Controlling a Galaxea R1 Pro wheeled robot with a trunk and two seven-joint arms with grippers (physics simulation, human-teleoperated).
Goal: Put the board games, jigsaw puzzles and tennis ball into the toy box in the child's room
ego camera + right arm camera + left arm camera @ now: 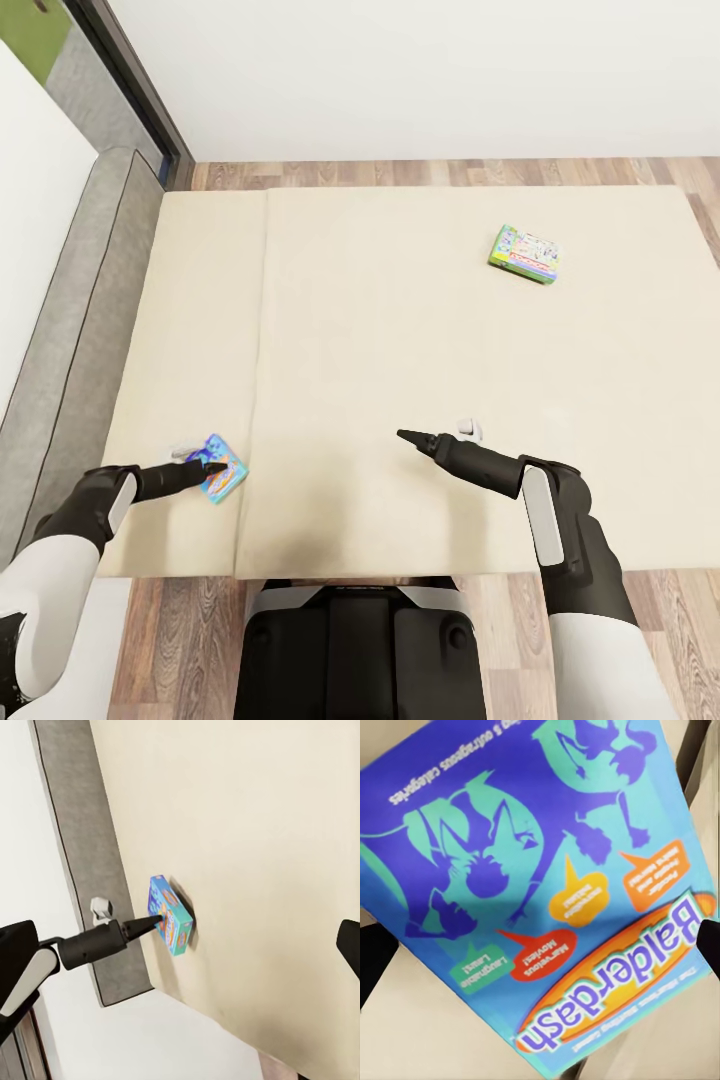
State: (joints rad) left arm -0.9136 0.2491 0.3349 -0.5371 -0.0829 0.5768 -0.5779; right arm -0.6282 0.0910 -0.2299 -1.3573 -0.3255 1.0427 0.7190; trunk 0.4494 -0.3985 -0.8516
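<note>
Blue board game [222,469]: flat blue box with "Balderdash" in blue letters on an orange oval, held by the left gripper just above the bed near its front edge, toward the headboard side; in the right wrist view [171,915] its teal edge shows, lifted off the mattress.
Left gripper [212,467]: dark fingertips sit at the blue box, right on it in the head view; the right wrist view shows one finger [145,925] touching the box's face. The jaws hold the box.
Left wrist view: blue board game [547,885] seen close, with purple figures and orange, yellow, red and green speech bubbles.
Pale green-edged board game [525,254]: flat on the bed, far side, well apart from the blue box and from both arms.
Right gripper [412,437]: held above the mattress near the middle, nothing between its fingers; their spread cannot be judged.
Bed [400,350]: beige mattress.
Headboard [80,300]: grey, low, along the bed's left end.
Floor [640,172]: wood planks beyond the bed.
</note>
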